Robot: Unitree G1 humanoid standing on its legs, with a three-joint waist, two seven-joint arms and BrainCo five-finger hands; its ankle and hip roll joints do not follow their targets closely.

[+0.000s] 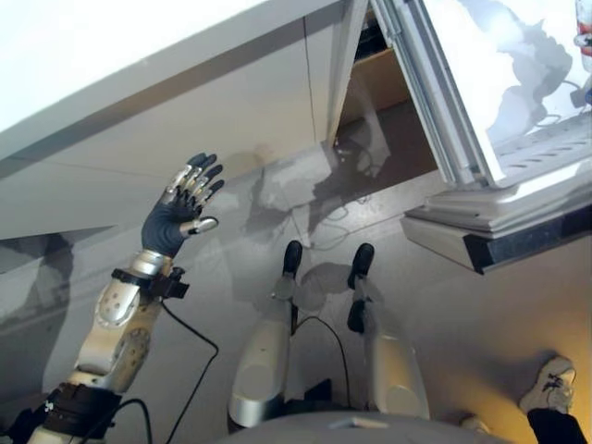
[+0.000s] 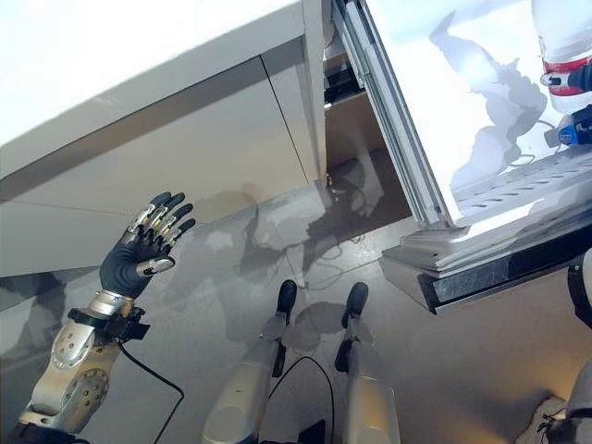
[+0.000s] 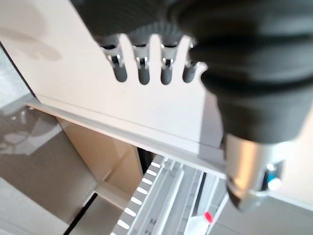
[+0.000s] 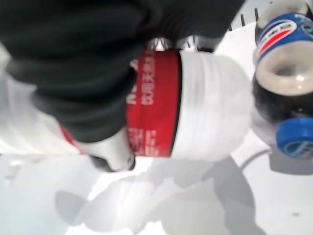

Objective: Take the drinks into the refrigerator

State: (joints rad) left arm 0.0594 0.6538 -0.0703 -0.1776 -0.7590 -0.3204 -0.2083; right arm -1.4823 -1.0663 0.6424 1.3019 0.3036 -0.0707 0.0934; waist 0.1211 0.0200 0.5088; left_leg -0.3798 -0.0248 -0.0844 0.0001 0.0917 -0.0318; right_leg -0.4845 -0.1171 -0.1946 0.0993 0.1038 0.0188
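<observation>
My right hand [image 4: 73, 73] is shut on a clear bottle with a red label [image 4: 210, 112]; the thumb [image 4: 110, 154] lies across the label. The bottle lies on its side inside the open white refrigerator [image 2: 462, 111], over its ribbed shelf [image 2: 527, 180], and its red label [image 2: 564, 67] shows at the far upper right. Right beside it lies a dark cola bottle with a blue cap [image 4: 286, 83], also on that shelf [image 2: 566, 136]. My left hand [image 1: 185, 208] is raised at the left, open, with straight fingers [image 3: 143, 71] and nothing in it, well away from the refrigerator.
A white cabinet front [image 1: 185, 120] runs along the upper left, with a dark gap [image 1: 370, 83] between it and the refrigerator. The refrigerator's lower edge [image 1: 499, 245] juts out at the right. A person's white shoe [image 1: 548, 384] stands on the grey floor at the lower right.
</observation>
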